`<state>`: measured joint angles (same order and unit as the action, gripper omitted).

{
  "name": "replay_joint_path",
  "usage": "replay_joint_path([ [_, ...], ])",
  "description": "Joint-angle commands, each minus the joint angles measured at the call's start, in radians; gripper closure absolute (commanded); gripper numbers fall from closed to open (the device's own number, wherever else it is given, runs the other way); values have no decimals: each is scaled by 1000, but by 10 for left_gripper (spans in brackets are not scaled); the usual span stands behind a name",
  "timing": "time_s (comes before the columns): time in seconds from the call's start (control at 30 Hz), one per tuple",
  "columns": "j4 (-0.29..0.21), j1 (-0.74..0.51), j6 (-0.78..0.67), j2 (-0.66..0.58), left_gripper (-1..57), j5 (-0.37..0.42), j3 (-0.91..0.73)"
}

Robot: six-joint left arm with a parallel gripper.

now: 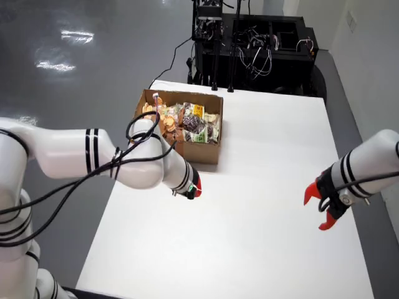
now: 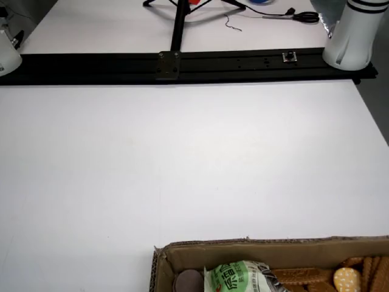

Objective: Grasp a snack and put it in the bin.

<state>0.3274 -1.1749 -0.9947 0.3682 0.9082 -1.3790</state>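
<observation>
Packaged snacks heaped in cardboard box

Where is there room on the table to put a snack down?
The white table is bare between the brown cardboard box and the right arm's red pincer, and along its near edge. Inside the box, snack packets are crowded.

Snacks in box, box on table, far-left from above
</observation>
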Motion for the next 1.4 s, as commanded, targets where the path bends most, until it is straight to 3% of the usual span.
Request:
replay_joint_path([
  [0.03, -3, -2, 3, 2, 568, 17, 4],
  [0.63, -72, 27, 4, -6, 565, 178, 5],
  [1.4, -80, 42, 5, -5, 565, 196, 6],
])
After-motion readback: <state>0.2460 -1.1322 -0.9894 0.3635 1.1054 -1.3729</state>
